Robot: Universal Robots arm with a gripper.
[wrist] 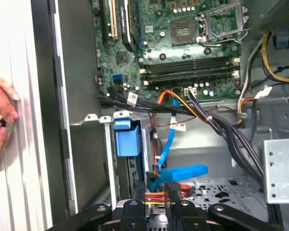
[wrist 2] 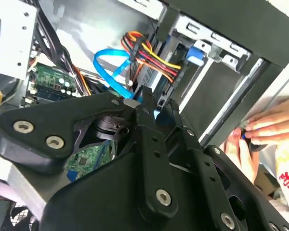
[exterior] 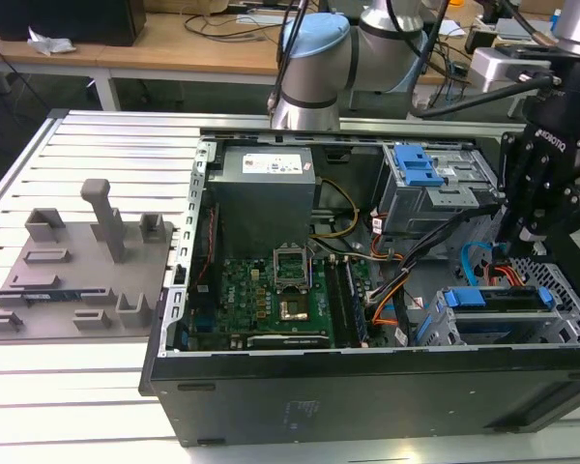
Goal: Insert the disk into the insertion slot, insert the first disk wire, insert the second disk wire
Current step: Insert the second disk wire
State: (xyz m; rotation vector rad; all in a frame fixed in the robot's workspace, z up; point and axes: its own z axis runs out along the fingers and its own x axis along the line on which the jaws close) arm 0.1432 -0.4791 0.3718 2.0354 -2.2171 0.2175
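The disk [exterior: 493,298], in its blue carrier, lies inside the insertion slot [exterior: 561,290], the low grey cage at the exterior view's right front corner of the open computer case. My black gripper [exterior: 510,244] hangs just behind that cage. In both wrist views the gripper [wrist: 156,190] [wrist 2: 156,103] has its fingers part open at the end of the flat blue disk wire [wrist: 183,172] [wrist 2: 103,65]. A bundle of red, yellow and orange wires [wrist 2: 151,57] runs right beside it. The carrier's blue tab [wrist: 127,139] shows at the cage's mouth.
A taller grey bay with a blue latch [exterior: 420,169] stands behind the gripper. The motherboard [exterior: 271,290] and grey power supply [exterior: 266,184] are at the exterior view's left in the case. A person's hand [wrist: 0,120] [wrist 2: 260,130] rests outside the case wall. A grey fixture [exterior: 77,261] lies on the table.
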